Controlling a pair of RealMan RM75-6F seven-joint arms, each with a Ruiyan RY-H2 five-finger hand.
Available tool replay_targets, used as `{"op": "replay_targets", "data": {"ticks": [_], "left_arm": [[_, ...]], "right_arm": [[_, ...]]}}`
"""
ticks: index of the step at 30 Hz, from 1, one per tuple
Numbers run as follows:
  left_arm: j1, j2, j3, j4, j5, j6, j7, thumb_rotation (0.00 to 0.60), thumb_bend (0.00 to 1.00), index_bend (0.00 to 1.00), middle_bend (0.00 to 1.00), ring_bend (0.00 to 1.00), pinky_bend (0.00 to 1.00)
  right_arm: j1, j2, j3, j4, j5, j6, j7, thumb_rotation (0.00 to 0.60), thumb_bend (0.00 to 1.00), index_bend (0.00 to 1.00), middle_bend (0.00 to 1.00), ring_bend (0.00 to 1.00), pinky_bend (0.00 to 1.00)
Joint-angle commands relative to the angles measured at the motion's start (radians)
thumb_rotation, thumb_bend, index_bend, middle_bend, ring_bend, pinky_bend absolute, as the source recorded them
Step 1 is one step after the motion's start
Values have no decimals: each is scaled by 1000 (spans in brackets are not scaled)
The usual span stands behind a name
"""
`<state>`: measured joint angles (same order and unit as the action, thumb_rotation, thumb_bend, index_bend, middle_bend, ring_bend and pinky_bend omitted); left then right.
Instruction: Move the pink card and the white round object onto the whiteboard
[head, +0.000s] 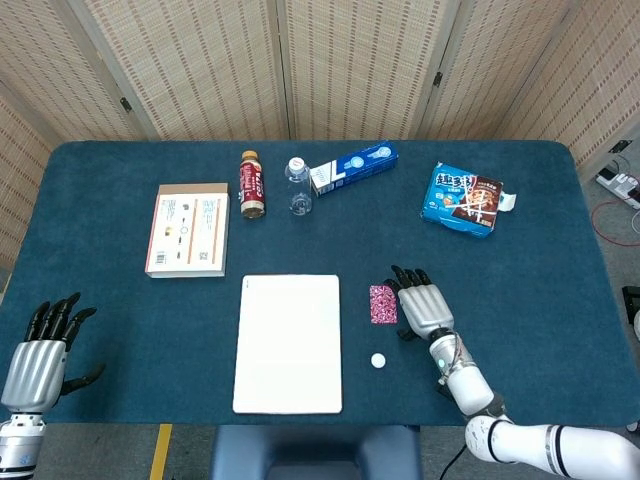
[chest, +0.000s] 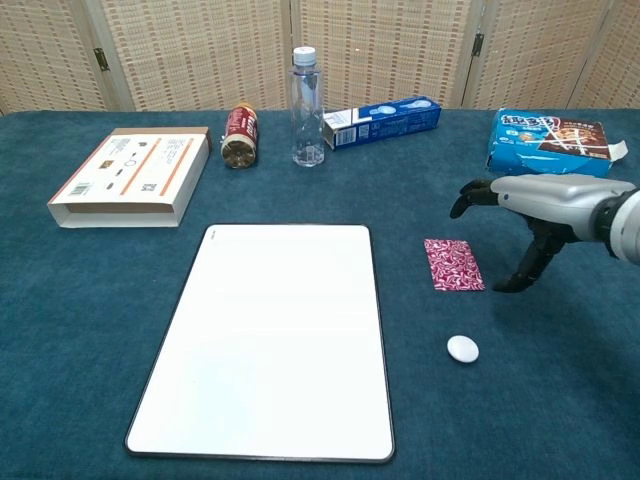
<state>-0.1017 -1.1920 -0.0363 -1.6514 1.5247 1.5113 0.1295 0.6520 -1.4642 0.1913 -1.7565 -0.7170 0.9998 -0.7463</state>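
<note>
The pink patterned card (head: 382, 304) (chest: 453, 264) lies flat on the blue cloth just right of the whiteboard (head: 288, 343) (chest: 270, 335). Below it sits the small white round object (head: 378, 361) (chest: 462, 348). My right hand (head: 422, 304) (chest: 530, 205) hovers just right of the card, fingers spread and empty, thumb pointing down toward the cloth. My left hand (head: 42, 345) hovers open at the table's near left corner, far from everything; only the head view shows it.
Along the back stand a flat cardboard box (head: 187, 229), a red can (head: 251, 184), a clear bottle (head: 298, 186), a blue toothpaste box (head: 352, 166) and a blue snack bag (head: 464, 199). The table's front edge lies just below the whiteboard.
</note>
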Motion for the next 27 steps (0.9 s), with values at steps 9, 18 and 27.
{"op": "replay_targets", "data": {"ticks": [9, 18, 27], "left_arm": [[-1, -2, 5, 10, 3, -8, -9, 600, 224, 227, 90, 103, 0], [-1, -4, 7, 21, 3, -13, -18, 600, 224, 228, 91, 103, 0], [-4, -12, 7, 35, 0, -22, -27, 600, 224, 227, 91, 103, 0]], "right_arm": [[106, -73, 9, 61, 191, 36, -60, 600, 240, 137, 6, 17, 0], [156, -102, -5, 87, 268, 39, -74, 600, 240, 135, 6, 29, 0], [183, -115, -11, 107, 305, 46, -65, 600, 240, 135, 6, 28, 0]]}}
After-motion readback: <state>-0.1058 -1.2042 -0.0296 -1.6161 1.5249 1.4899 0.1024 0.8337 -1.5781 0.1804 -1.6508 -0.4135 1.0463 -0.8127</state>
